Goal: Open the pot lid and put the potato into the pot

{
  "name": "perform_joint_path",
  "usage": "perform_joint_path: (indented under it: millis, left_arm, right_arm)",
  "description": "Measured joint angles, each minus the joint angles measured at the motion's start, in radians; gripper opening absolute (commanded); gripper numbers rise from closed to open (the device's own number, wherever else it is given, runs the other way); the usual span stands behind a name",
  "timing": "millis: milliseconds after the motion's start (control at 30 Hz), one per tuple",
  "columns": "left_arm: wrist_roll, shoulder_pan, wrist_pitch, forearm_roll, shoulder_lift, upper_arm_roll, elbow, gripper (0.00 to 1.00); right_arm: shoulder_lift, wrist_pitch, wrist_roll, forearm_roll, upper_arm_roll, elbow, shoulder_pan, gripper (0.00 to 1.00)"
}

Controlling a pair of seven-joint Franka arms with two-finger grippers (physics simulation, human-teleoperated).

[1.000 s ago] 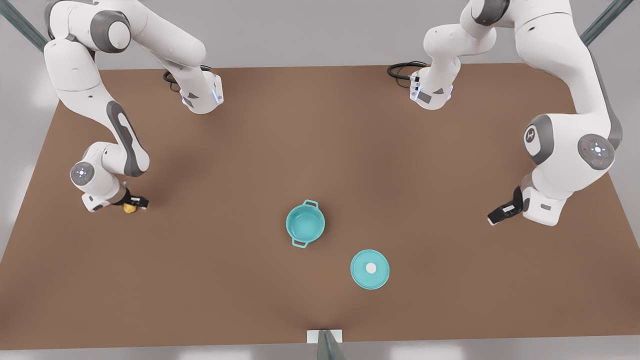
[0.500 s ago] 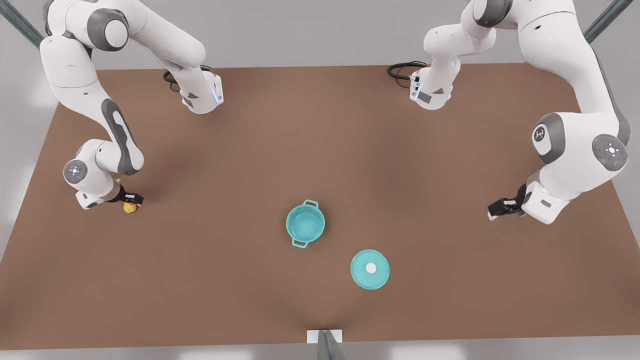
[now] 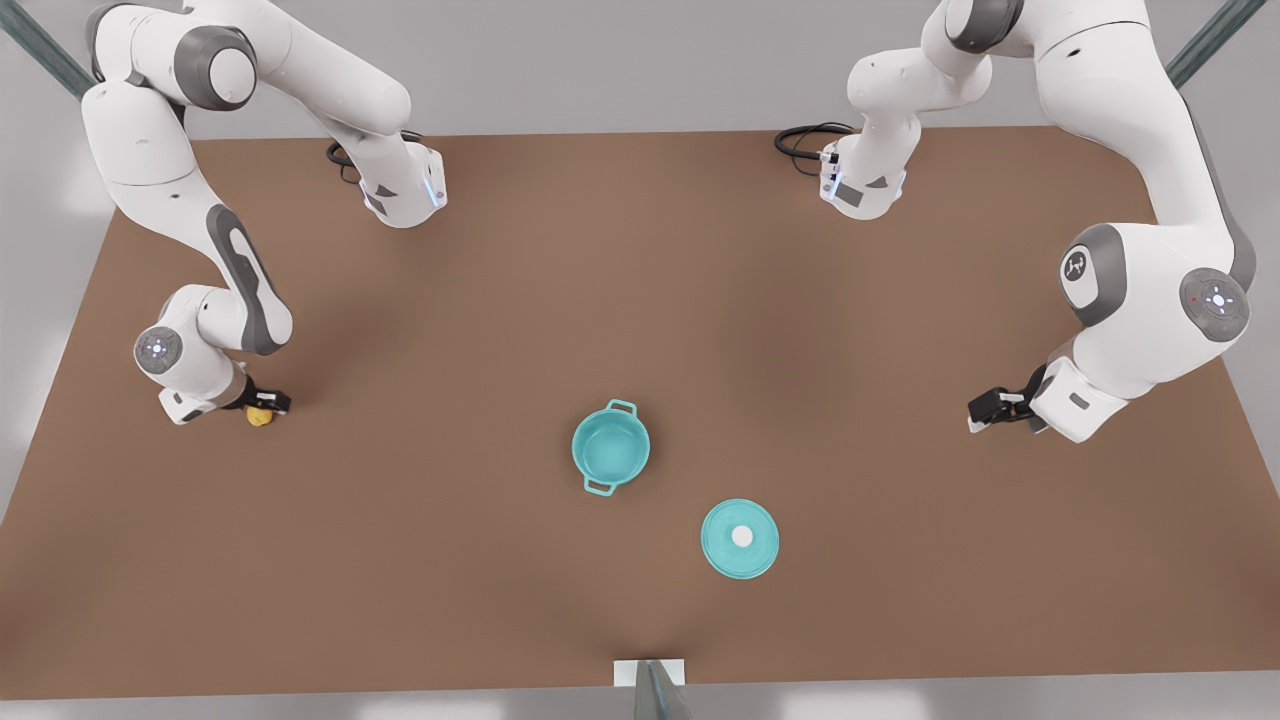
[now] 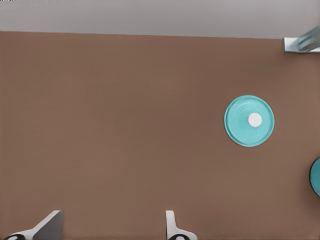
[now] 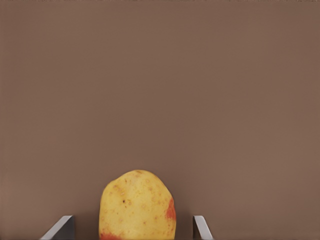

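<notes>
The potato (image 3: 260,417) lies on the table at the front view's left. My right gripper (image 3: 268,404) is down at it and open; in the right wrist view the potato (image 5: 137,205) sits between the two fingers (image 5: 64,226) with a gap on each side. The teal pot (image 3: 611,447) stands uncovered near the table's middle. The pot lid (image 3: 740,538), white knob up, lies flat on the table beside it, toward the near edge. My left gripper (image 3: 985,410) hovers at the front view's right, open and empty; its wrist view holds the pot lid (image 4: 249,120) and the pot's rim (image 4: 316,176).
Both arm bases (image 3: 400,190) stand at the far side of the brown table (image 3: 640,280), with black cables beside them. A small white bracket (image 3: 650,672) sits at the near edge. Bare table lies between the potato and the pot.
The left gripper has drawn back a little toward the far side, away from the lid. The right gripper shifted slightly over the potato, which stayed put.
</notes>
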Motion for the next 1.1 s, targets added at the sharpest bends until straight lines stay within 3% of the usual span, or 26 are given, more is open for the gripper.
perform_joint_path:
  millis: [367, 733, 833, 1100]
  left_arm:
    - [0.044, 0.001, -0.001, 0.001, -0.001, 0.001, 0.001, 1.00]
    - [0.068, 0.021, -0.018, 0.000, -0.015, 0.003, 0.012, 1.00]
    - [0.071, 0.020, -0.045, -0.002, -0.022, -0.007, 0.014, 1.00]
    - [0.075, 0.014, -0.075, 0.000, -0.023, -0.020, 0.012, 1.00]
  right_arm:
    - [-0.008, 0.000, -0.002, -0.002, 0.003, 0.000, -0.015, 0.73]
    - [-0.004, 0.003, -0.002, -0.002, 0.008, 0.001, -0.015, 0.63]
    - [-0.004, 0.004, -0.004, 0.000, 0.009, 0.001, -0.015, 0.55]
    - [-0.031, -0.005, -0.011, 0.003, 0.010, 0.001, -0.014, 0.55]
